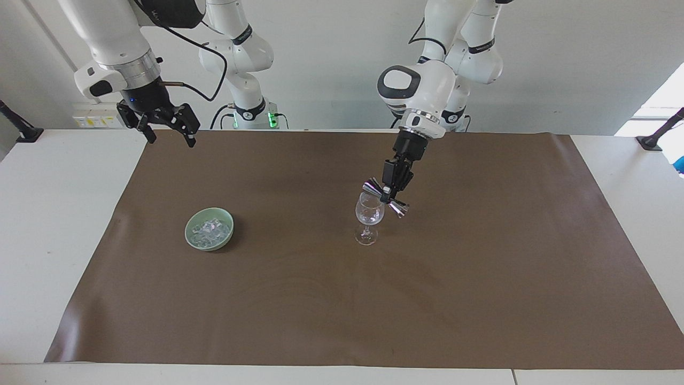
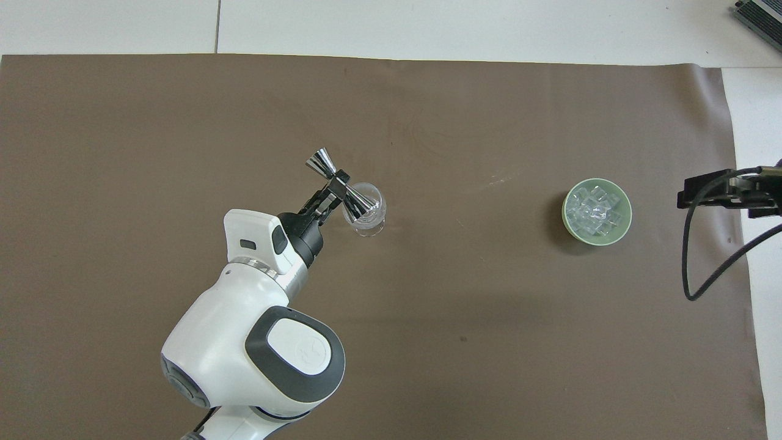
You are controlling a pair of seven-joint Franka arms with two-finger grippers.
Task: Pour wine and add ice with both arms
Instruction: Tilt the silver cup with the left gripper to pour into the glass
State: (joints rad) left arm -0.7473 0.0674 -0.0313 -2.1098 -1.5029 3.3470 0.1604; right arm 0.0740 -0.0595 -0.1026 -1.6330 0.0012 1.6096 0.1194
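Facing view. The ice (image 1: 209,230) is a heap of small clear, whitish cubes in a pale green bowl (image 1: 193,239), which sits on the brown mat (image 1: 481,278) toward the right arm's end of the table. A clear stemmed wine glass (image 1: 369,216) stands upright mid-mat, well apart from the bowl, with nothing between them. The left gripper (image 1: 388,196) is over the glass's rim, fingers clamped on the narrow waist of a silver double-cone jigger (image 1: 401,208); the jigger is tilted, one cup at the glass's mouth. The right gripper (image 1: 170,131) hangs in wait over the mat's corner nearest the robots at its own end, fingers spread apart and empty.

Overhead view. The ice (image 2: 594,211) fills much of the bowl (image 2: 625,227). The left gripper (image 2: 338,186) pinches the jigger (image 2: 319,164) at its middle, one cup over the glass (image 2: 372,226). The right gripper (image 2: 721,189) shows at the picture's edge, just beside the bowl; its opening cannot be judged here.
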